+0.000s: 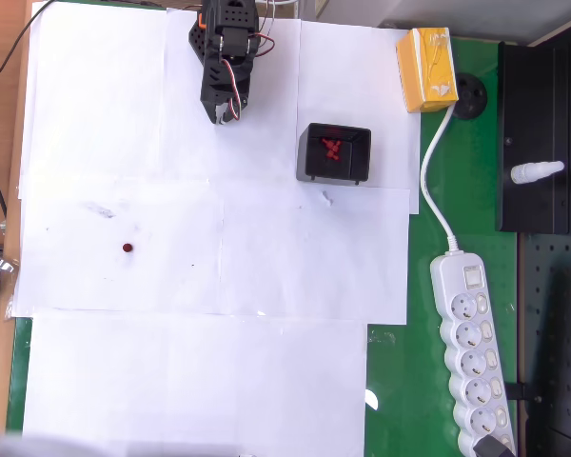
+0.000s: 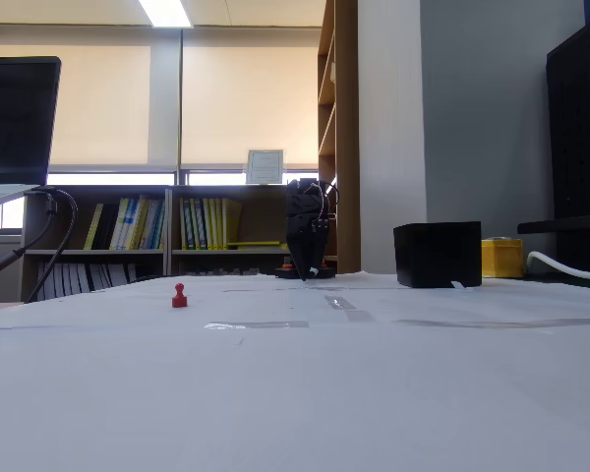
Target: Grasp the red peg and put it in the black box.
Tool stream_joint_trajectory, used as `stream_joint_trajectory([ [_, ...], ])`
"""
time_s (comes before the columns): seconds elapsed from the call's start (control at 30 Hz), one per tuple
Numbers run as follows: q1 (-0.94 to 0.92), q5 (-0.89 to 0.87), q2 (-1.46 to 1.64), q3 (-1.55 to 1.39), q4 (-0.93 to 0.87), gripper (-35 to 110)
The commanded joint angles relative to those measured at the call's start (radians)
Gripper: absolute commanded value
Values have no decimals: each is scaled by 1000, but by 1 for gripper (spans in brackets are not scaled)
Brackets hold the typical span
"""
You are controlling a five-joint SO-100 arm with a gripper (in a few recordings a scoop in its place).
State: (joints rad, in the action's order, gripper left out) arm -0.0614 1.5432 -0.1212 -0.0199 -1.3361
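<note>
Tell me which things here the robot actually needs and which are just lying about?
Needed:
red peg, alone on the white paper
black box, already holding several red pegs
gripper

Lying about:
yellow carton
white power strip
black pegboard panel

This looks like an office or a lab room used for robot tests. In the fixed view, low bookshelves (image 2: 167,224) full of books stand under wide windows with closed blinds (image 2: 88,103), and a long ceiling lamp (image 2: 165,12) shines above. A tall wooden shelf (image 2: 340,128) stands beside a grey wall. The table (seen from above) is covered with taped white paper sheets (image 1: 219,238), and a white power strip (image 1: 471,357) lies near a black pegboard (image 1: 552,333).
</note>
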Motion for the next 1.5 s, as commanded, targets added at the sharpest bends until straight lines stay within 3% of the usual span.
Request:
stream_joint_trajectory([
  [0.0,-3,-25,-117,80,-86,1],
  [0.4,3,-44,-117,80,-83,1],
  [0.5,-164,-44,-117,80,-83,3],
  [0.7,-183,-15,-83,80,-71,0],
  [0.83,-144,-23,49,80,261,0],
  [1.0,-133,20,402,80,902,0],
  [1.1,-143,37,624,72,1198,0],
  [1.37,-236,117,908,67,1422,0],
  [1.47,-275,129,1080,66,1612,0],
])
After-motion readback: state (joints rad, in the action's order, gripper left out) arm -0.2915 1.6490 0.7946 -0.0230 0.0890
